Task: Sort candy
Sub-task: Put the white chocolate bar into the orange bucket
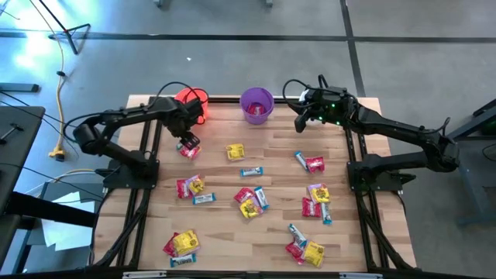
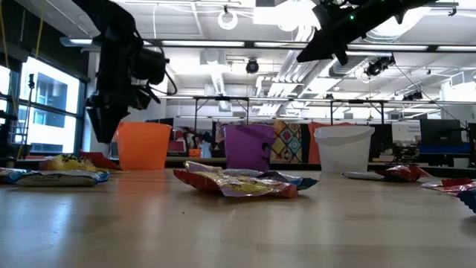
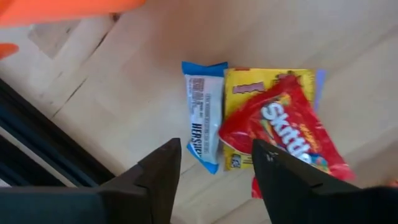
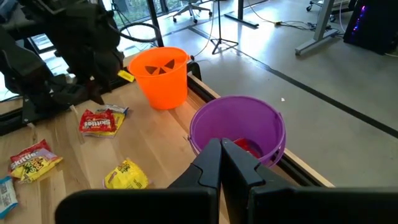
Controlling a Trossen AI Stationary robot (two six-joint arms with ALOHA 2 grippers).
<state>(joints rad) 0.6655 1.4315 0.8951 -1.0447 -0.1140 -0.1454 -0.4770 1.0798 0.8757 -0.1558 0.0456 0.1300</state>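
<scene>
My left gripper [image 3: 214, 165] is open and hovers just above a small pile of candy [image 1: 188, 149] near the orange-red cup [image 1: 194, 101]. The pile holds a slim blue-and-white bar [image 3: 200, 115], a yellow packet [image 3: 249, 93] and a red packet [image 3: 283, 134] lying on top of the yellow one. My right gripper [image 4: 222, 158] is shut and empty, raised high beside the purple cup [image 4: 236, 124], which has a red packet [image 4: 249, 147] inside. More candy lies scattered flat over the table [image 1: 252, 203].
A white cup [image 2: 343, 149] stands at the far edge right of the purple cup [image 2: 248, 147]; the right arm covers it in the high view. Candy clusters lie at the near left [image 1: 182, 244], near right [image 1: 306, 249] and right [image 1: 316, 198]. A black rail [image 4: 292, 163] borders the far edge.
</scene>
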